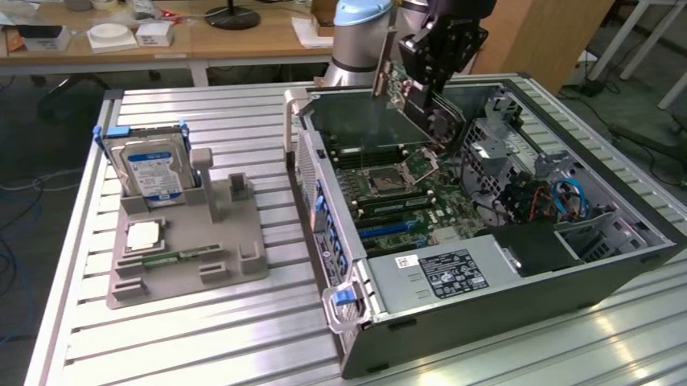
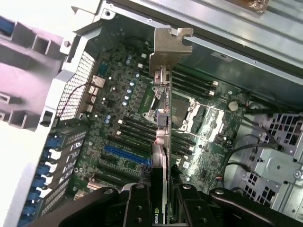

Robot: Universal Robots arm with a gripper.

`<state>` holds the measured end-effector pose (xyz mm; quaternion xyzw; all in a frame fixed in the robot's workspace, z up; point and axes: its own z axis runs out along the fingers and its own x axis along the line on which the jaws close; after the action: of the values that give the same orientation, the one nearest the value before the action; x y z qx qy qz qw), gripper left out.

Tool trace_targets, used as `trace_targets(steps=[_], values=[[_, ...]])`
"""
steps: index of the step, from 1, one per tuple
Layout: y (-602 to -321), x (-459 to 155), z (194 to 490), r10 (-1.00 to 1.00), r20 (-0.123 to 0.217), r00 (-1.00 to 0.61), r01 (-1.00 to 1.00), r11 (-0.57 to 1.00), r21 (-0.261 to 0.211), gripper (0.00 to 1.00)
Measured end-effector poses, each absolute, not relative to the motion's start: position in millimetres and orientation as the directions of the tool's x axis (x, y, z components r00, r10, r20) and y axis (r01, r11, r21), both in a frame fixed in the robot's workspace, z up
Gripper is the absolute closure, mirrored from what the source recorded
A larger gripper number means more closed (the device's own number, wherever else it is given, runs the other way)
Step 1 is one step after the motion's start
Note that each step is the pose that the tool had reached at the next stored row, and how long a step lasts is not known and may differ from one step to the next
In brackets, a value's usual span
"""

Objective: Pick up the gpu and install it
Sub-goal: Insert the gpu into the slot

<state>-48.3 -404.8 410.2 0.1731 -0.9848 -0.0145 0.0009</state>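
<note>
Gripper clamped on gpu, held edge-on above motherboard in open case. Install step judged under way; gpu not yet seated; alignment with blue slot required.

The case is open on top, so I have a free way down to the board. My hand, gripping the gpu, hangs over it near the far side. The slotted wall stands on the exterior view's left. The drive cage and cables crowd the right. Between case and tray, a strip of worktop is open.
</note>
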Motion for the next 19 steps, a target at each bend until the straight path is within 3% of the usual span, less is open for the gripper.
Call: trace_targets(steps=[19], values=[[-404.9, -48.3, 408.5, -0.588, -0.003, -0.809, -0.588, 0.809, 0.029, 0.74]])
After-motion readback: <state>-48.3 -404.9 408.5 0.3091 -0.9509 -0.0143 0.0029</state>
